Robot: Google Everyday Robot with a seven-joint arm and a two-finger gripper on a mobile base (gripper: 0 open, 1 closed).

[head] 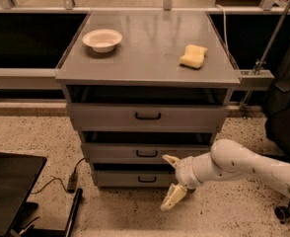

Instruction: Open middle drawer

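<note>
The gripper [172,178] hovers with fingers spread wide, just right of the handle [146,153] on the middle drawer [110,153], low on the cabinet [145,78] front, seemingly lining up to straddle that loop and pull.

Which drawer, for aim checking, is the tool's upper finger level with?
The middle drawer, between the other two; the open tool sits right of its handle.

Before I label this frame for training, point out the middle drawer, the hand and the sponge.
middle drawer [146,153], camera view, on its black handle.
hand [164,181], camera view, between its open fingertips, before the lower drawers.
sponge [193,56], camera view, its middle.
</note>
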